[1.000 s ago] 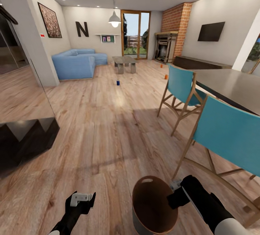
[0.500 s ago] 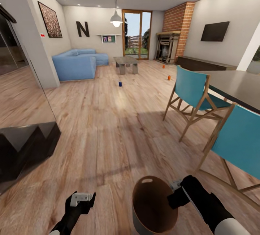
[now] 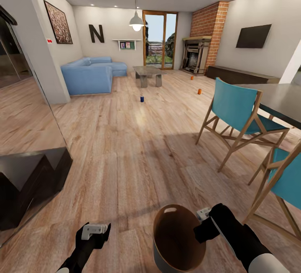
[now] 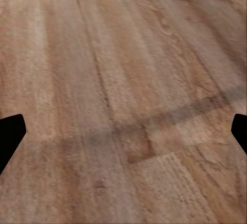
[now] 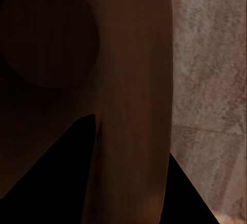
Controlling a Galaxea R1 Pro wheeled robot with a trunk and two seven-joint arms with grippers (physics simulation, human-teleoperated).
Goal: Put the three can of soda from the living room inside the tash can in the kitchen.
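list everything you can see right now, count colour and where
soda cans: 3, one dark blue on the floor in front of the coffee table, two orange on the floor nearer the fireplace
bin: 1, grey outside, brown inside, held at its rim close in front of the robot
sofa: 1, light blue, far left corner
coffee table: 1, grey, middle of the far room
fireplace: 1, red brick, far right
letter N: 1, black, back wall
chairs: 2, teal with wood frames, right side
dining table: 1, dark, right edge
floor: wood planks
left gripper: open, empty, above the floor
right gripper: shut on the bin's rim
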